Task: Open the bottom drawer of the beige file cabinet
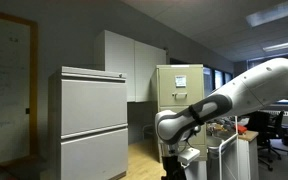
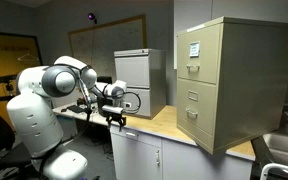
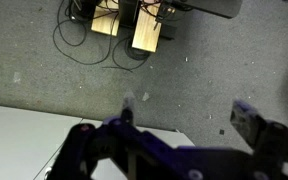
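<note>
Bottom drawer (image 2: 200, 124) sits shut, flush in the front of the beige file cabinet (image 2: 246, 80), which stands at the right end of a counter (image 2: 160, 126) in an exterior view. Only this view shows the drawer clearly. From the opposite angle the arm (image 1: 246, 88) crosses in front of the cabinet's (image 1: 180, 90) lower half and partly hides it, though that view shows the wall cupboards (image 1: 134, 62) to the cabinet's left.

Far left of the file cabinet in an exterior view, the robot's white arm (image 2: 56, 80) bends over the counter's end. Its claw (image 2: 115, 118) hangs there, well apart from the file cabinet. A pale grey cabinet (image 2: 140, 80) stands between the claw and the file cabinet, set further back.

The wrist view shows neither cabinet. It looks down on grey carpet (image 3: 209, 70) with loose cables (image 3: 74, 38) at upper left and a white surface (image 3: 24, 140) at lower left. Here the claw (image 3: 184, 116) has its fingers (image 3: 128, 112) spread wide. Nothing lies between them but carpet, and they hold and touch nothing.
</note>
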`<state>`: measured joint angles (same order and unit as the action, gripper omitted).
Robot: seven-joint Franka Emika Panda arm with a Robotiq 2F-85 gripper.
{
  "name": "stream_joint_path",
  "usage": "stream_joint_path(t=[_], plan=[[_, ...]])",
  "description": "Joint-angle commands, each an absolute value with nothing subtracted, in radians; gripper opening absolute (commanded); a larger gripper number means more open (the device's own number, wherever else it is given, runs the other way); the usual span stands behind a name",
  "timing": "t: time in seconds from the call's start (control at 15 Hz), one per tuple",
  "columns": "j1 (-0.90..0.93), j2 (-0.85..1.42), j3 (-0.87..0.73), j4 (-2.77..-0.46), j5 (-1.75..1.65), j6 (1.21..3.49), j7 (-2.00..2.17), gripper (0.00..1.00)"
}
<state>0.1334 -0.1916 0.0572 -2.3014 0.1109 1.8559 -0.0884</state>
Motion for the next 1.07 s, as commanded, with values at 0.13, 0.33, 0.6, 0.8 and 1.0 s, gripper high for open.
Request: stream_joint_path(t=[0.13, 0.33, 0.6, 0.8, 1.0], plan=[[0.123, -0.192, 0.068, -2.299, 0.113, 1.855, -0.09, 1.0], [0.123, -0.192, 0.068, -2.299, 0.113, 1.855, -0.09, 1.0], [0.123, -0.192, 0.068, -2.299, 0.113, 1.855, -0.09, 1.0], [0.119, -0.187, 0.071, -2.299, 0.087, 1.876, -0.077, 1.0], [0.103, -0.177, 0.065, -2.283, 0.053, 1.93, -0.067, 1.0]])
